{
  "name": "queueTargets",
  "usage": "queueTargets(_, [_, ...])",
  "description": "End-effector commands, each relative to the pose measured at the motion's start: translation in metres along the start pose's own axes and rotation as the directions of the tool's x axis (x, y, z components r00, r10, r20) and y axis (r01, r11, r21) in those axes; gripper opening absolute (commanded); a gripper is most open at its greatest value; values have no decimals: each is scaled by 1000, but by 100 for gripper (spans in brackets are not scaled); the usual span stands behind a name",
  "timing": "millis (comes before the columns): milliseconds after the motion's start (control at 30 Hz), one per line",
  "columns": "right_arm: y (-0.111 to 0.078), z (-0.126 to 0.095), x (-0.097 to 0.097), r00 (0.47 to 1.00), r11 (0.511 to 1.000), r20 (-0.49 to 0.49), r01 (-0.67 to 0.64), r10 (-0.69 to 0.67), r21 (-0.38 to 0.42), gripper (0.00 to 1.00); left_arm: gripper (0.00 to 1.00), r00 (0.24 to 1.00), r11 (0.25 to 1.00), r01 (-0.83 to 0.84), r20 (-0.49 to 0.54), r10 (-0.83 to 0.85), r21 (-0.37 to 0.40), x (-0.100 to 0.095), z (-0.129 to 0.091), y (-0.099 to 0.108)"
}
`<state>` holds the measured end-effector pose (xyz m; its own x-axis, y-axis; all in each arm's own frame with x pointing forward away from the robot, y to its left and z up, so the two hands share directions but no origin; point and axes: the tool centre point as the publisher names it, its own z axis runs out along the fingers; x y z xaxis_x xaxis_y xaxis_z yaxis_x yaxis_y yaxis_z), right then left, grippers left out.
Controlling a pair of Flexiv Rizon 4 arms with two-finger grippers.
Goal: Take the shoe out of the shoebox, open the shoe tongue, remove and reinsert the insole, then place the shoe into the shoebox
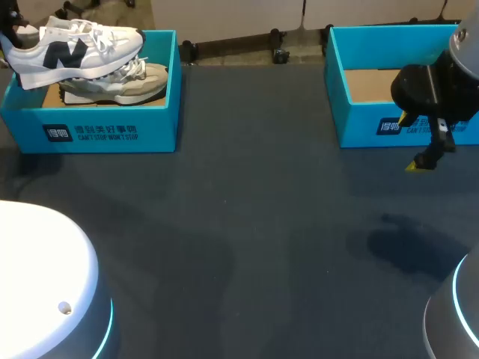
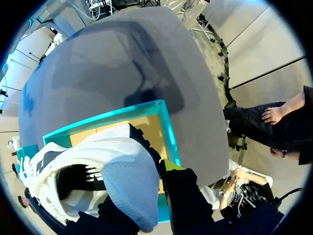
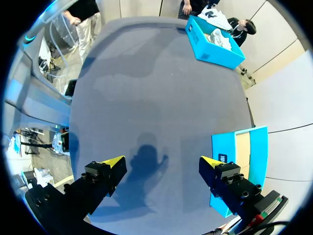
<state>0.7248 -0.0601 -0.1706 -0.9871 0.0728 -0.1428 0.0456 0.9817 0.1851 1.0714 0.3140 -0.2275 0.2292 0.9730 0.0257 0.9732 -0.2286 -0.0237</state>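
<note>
The white shoe hung just above the shoebox, its long axis along the box's length, heel at the box's left end, toe tipped slightly up toward the right end; the head view showed its navy side mark, the box's white front print and the beige shoe lying inside. Only the left wrist view showed the left gripper clamped on the pale blue heel. The right gripper hovered well right of the box, fingers spread wide, empty.

White-navy shoe, teal shoebox — grey table
</note>
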Motion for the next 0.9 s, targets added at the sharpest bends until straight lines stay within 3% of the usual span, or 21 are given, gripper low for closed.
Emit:
queueTargets(33, [1, 1, -1, 1000, 1000, -2, -1, 1, 4, 100, 0, 1000, 1000, -1, -1, 1, -3, 0, -2, -2])
queueTargets(400, [1, 1, -1, 1000, 1000, -2, -1, 1, 4, 100, 0, 1000, 999, 27, -1, -27, -47, -18, -23, -25])
queueTargets(900, [1, 1, -1, 1000, 1000, -2, -1, 1, 4, 100, 0, 996, 998, 52, -70, -54, -29, -56, -35, -50])
